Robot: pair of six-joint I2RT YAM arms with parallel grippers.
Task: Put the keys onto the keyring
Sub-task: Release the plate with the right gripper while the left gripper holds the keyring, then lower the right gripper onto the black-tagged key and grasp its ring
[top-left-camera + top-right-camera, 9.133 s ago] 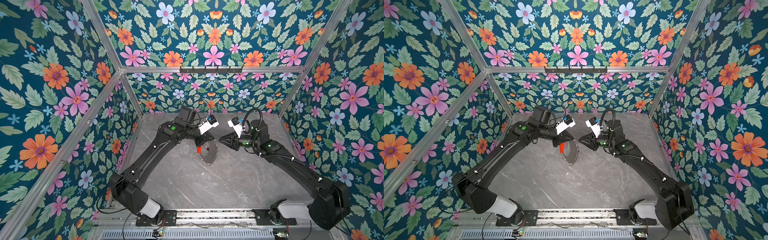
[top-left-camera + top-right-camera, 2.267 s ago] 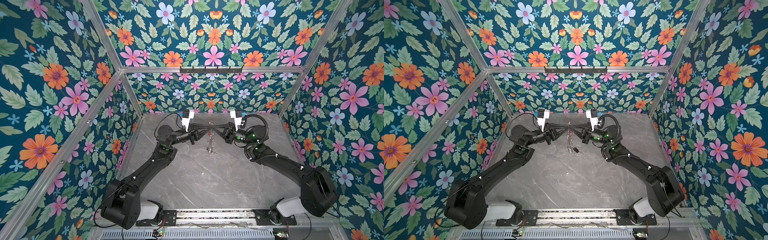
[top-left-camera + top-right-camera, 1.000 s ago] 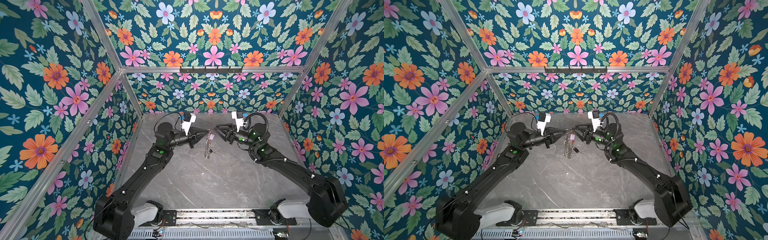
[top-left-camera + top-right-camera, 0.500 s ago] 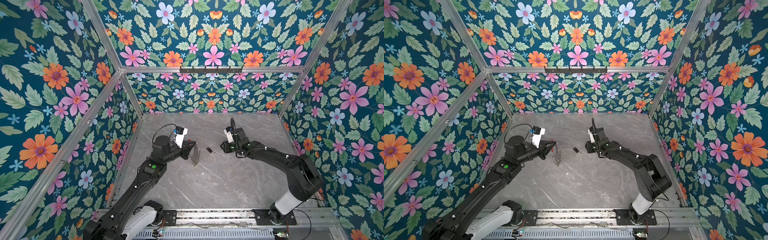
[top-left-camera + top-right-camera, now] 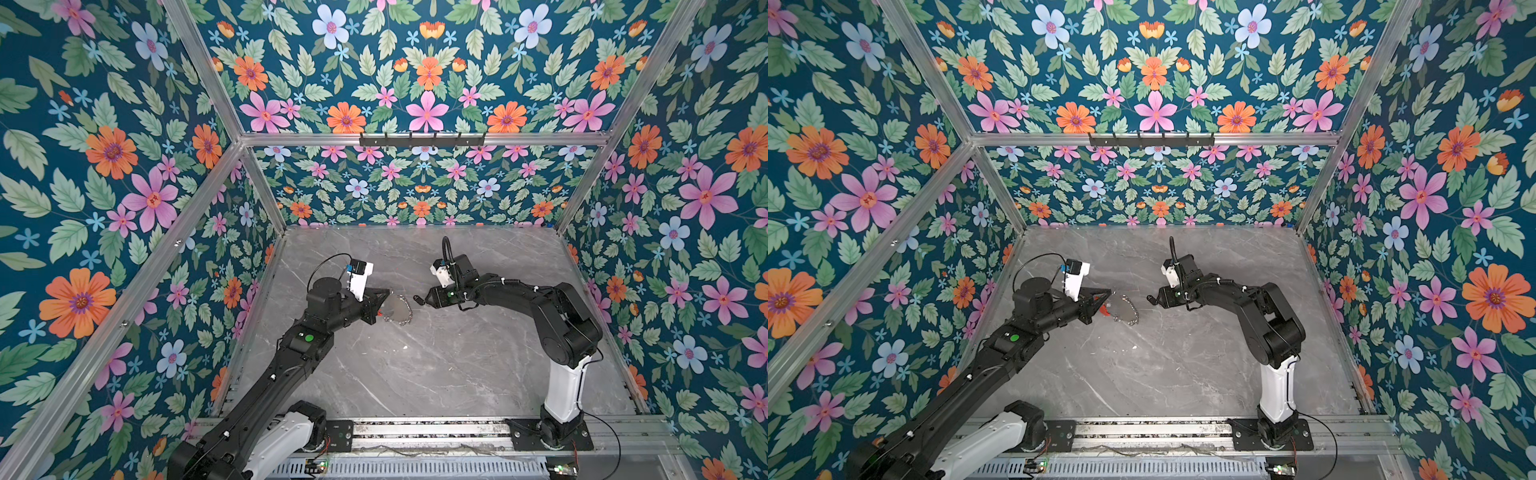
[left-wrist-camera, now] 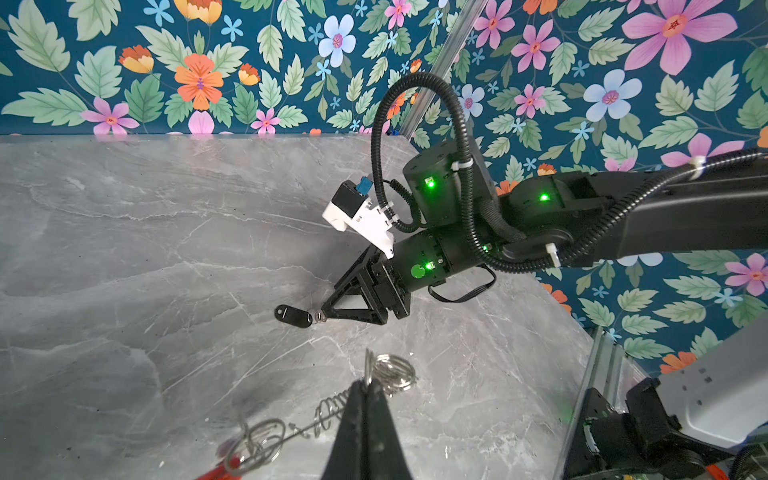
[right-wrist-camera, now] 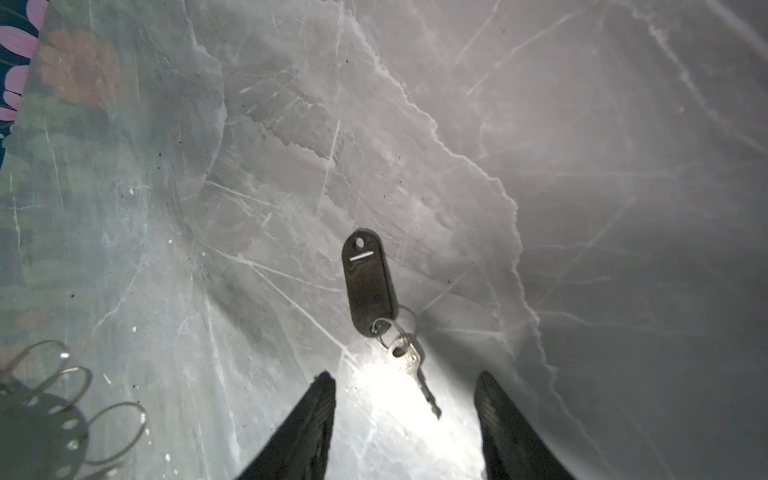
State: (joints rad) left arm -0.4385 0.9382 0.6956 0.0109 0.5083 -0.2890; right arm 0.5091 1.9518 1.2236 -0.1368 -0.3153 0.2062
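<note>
The keyring (image 6: 257,440) is gripped by the tightly closed left gripper (image 6: 365,384). The black key tag (image 7: 368,282) is laid on the table (image 7: 582,166), just before the parted, empty right gripper (image 7: 404,374).

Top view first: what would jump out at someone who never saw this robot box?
The bright flower-patterned walls all around the grey marble table. Mid-table, the shut left gripper pinches the keyring strung with silver rings, and the open right gripper nears a black key tag with its small key.
</note>
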